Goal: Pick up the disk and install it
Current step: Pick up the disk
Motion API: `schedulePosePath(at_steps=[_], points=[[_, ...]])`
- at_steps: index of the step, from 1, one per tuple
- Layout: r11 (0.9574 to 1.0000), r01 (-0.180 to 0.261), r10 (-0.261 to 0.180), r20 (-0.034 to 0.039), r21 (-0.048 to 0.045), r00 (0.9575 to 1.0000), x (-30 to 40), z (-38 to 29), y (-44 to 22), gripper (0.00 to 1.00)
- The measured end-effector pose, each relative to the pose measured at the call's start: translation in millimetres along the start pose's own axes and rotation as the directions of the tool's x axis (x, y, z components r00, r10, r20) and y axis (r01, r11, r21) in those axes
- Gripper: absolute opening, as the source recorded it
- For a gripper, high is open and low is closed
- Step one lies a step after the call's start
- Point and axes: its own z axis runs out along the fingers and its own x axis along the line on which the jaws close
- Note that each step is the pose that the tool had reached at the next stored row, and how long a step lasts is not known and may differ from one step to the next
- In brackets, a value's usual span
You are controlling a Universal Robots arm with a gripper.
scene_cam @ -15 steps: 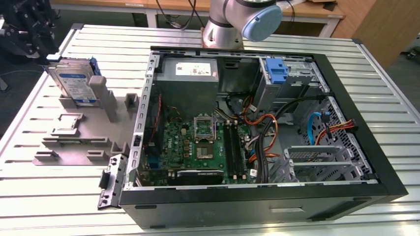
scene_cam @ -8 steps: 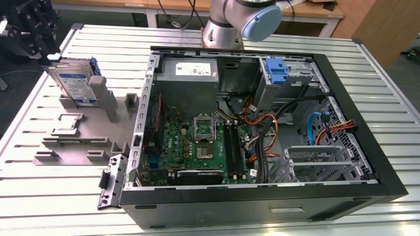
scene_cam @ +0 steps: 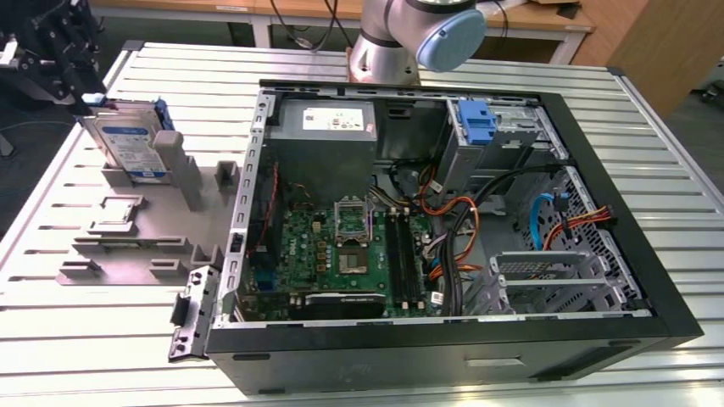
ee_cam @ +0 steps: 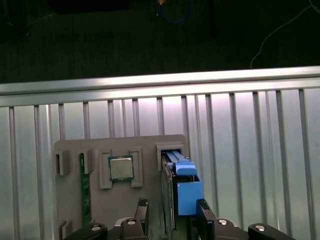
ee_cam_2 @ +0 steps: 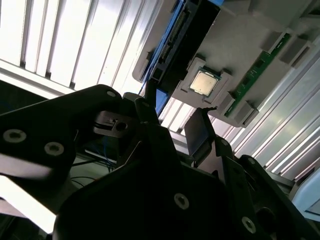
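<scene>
The disk (scene_cam: 130,146) stands on edge in a slot of the grey holder (scene_cam: 125,254), at the exterior view's left, its white-and-blue label facing the camera. My black gripper (scene_cam: 88,95) hangs just above the disk's upper end. In the first wrist view the blue carrier of the disk (ee_cam: 183,189) lies between my two fingertips (ee_cam: 202,210), with a gap on one side. My gripper (ee_cam: 171,212) is open and holds nothing. In the second wrist view my gripper (ee_cam_2: 175,107) points at the dark edge of the disk (ee_cam_2: 172,55).
On the holder beside the disk lie a small square silver chip (ee_cam: 121,168) and a green memory stick (ee_cam: 85,190). The open computer case (scene_cam: 453,220) takes up the table's middle, with a blue bracket (scene_cam: 477,123) in its upper bay and a metal cage (scene_cam: 531,280) low down. The arm's base (scene_cam: 391,42) rises behind it.
</scene>
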Motion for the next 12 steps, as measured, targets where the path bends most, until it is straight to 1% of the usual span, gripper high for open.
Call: schedulePosePath(at_steps=[5,9,12], points=[[1.0,0.0,0.0,0.0044,-0.0003,1.0,-0.4,3.3,0.0,0.5],[1.0,0.0,0.0,0.0063,-0.0006,1.0,-1.7,5.6,0.4,0.5],[1.0,0.0,0.0,0.0064,-0.0006,1.0,-3.3,5.8,0.7,0.5]])
